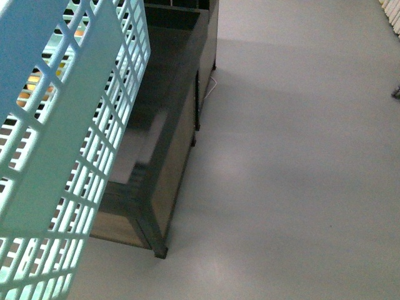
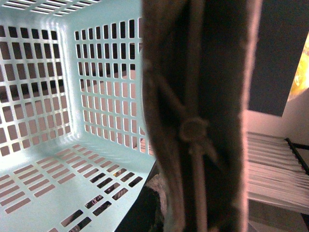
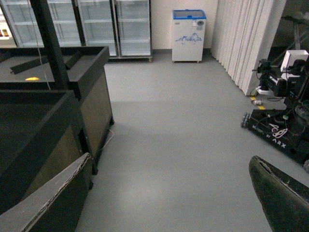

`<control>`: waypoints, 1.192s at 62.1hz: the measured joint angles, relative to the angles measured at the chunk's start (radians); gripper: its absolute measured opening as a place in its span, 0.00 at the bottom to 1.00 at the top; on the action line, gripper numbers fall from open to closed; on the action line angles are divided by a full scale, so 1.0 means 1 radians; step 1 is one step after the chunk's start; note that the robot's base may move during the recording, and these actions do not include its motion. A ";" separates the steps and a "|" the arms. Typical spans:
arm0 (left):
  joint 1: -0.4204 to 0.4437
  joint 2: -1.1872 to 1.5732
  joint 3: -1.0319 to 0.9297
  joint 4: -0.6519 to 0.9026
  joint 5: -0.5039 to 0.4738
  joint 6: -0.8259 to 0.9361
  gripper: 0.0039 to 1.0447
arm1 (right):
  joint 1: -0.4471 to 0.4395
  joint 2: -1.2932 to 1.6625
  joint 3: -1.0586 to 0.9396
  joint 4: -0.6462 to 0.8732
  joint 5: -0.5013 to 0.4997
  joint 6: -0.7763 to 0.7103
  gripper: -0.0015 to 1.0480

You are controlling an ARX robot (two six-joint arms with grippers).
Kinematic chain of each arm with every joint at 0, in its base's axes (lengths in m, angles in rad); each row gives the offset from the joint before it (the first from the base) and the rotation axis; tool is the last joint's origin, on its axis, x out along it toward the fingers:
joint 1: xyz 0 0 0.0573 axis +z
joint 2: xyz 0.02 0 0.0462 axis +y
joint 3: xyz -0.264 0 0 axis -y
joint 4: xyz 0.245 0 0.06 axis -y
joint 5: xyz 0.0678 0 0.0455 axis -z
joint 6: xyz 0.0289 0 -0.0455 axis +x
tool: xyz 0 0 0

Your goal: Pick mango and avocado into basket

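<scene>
The turquoise basket (image 1: 69, 137) hangs tilted, close at the left of the front view. In the left wrist view its slotted inside (image 2: 48, 159) holds no fruit. My left gripper (image 2: 183, 217) is shut on the basket's brown handle (image 2: 198, 111), which fills the middle of that view. My right gripper (image 3: 164, 203) is open and empty, with only grey floor between its fingers (image 3: 48, 203). The avocado is out of view. A small yellow thing (image 3: 32, 79) lies in a far dark bin; I cannot tell if it is the mango.
Dark display bins on legs (image 1: 169, 144) stand at the left, also in the right wrist view (image 3: 53, 121). Grey floor (image 1: 294, 156) spreads to the right. Glass-door fridges (image 3: 116, 26), a small chest freezer (image 3: 189, 35), a white curtain (image 3: 241, 38) and another robot base (image 3: 280, 125) stand further off.
</scene>
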State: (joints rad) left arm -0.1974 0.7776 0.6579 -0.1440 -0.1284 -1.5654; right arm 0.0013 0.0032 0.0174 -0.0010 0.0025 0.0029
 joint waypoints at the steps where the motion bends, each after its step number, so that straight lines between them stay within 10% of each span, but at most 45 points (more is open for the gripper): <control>1: 0.000 0.000 0.000 0.000 0.000 -0.001 0.04 | 0.000 0.000 0.000 0.000 0.000 0.000 0.92; 74: 0.001 -0.003 0.000 0.000 -0.001 0.000 0.04 | 0.000 0.001 0.000 0.000 0.000 0.000 0.92</control>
State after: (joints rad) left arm -0.1967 0.7746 0.6579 -0.1444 -0.1295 -1.5650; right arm 0.0013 0.0040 0.0174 -0.0013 0.0029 0.0025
